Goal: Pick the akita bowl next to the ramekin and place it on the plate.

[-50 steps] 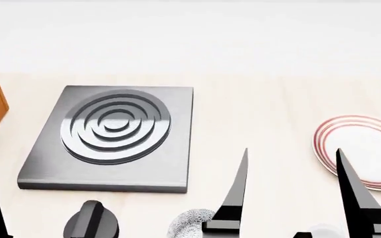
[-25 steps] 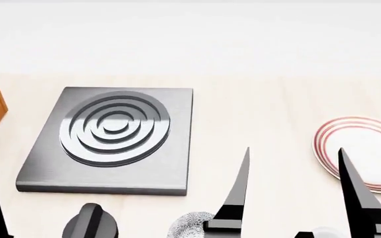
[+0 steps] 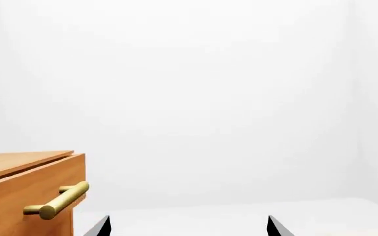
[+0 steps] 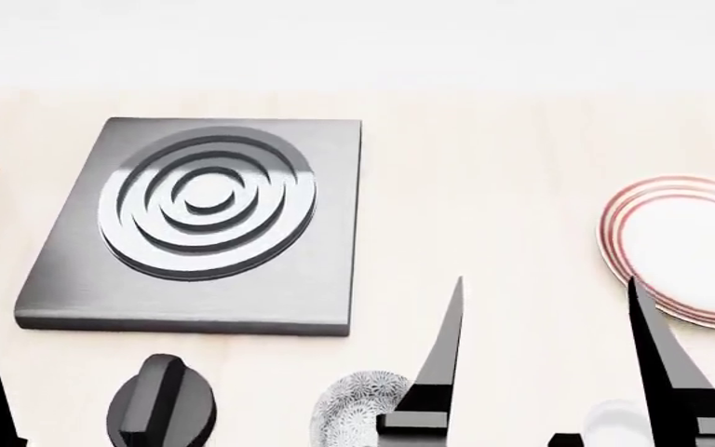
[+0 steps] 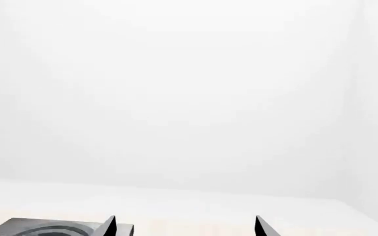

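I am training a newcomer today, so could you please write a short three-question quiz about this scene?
1. True or false: the round white plate with red rim stripes is bare.
2. In the head view, the speckled grey-white akita bowl lies: A) on the square grey stove plate B) near the bottom edge, by the right gripper C) on the striped plate.
3. What metal part shows on the wooden drawer?

Key: 1 true; 2 B; 3 a brass bar handle.
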`<state>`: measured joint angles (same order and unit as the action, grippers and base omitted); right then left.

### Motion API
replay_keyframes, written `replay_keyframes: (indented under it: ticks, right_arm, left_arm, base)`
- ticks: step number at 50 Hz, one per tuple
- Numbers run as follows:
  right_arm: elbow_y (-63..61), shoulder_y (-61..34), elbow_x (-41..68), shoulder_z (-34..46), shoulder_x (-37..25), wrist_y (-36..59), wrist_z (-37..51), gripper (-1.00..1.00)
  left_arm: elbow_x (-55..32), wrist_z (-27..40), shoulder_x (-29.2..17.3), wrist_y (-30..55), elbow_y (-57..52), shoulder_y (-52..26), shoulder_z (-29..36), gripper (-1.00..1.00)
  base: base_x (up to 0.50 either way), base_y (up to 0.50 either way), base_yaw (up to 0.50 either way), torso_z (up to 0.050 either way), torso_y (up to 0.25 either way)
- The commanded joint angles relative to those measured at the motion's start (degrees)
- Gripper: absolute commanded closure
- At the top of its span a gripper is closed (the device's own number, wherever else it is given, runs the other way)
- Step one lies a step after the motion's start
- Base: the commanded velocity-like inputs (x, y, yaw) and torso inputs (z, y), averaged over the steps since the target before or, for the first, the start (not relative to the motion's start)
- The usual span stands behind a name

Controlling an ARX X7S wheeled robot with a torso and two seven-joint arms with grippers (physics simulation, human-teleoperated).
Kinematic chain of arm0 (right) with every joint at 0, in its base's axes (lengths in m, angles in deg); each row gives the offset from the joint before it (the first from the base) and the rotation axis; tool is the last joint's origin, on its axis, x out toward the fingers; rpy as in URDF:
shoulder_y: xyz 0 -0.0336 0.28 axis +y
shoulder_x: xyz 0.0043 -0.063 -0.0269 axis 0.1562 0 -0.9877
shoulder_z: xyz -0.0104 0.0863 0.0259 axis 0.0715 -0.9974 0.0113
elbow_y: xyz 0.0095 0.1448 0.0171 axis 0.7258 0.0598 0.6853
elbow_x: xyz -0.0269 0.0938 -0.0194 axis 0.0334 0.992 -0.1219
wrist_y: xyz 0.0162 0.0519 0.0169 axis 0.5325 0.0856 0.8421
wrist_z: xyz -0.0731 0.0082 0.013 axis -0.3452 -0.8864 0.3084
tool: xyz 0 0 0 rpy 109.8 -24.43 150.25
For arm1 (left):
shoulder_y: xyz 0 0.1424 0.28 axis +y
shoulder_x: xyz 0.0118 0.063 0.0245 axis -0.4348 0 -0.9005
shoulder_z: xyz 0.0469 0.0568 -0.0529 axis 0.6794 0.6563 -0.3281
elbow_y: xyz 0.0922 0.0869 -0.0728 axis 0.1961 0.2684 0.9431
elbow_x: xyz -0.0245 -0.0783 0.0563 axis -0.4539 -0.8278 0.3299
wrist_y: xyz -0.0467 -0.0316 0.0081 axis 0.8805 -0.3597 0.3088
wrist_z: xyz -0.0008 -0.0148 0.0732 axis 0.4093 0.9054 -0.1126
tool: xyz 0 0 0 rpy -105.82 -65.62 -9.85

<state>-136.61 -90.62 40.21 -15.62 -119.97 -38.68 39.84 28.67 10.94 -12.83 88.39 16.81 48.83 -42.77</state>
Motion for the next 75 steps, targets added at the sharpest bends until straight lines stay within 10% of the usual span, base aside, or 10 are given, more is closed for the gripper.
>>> replay_keyframes:
  ticks: [1,75]
  right_arm:
    - [0.1,-0.1,0.2,0.4,-0.2,0.0,0.1,-1.00]
    - [-0.2,-0.2,1.1,1.1,-1.6,-0.7,1.9,-1.00]
  left_arm:
    - [0.1,0.1,-0.2,-0.4,0.0,0.1,0.2,-1.00]
    - [0.1,1.3,-1.1,-1.5,0.6,-0.2,1.7,-1.00]
  base:
    - [0.00,0.00,0.00,0.000,-0.168]
    - [0.00,0.00,0.00,0.000,-0.160]
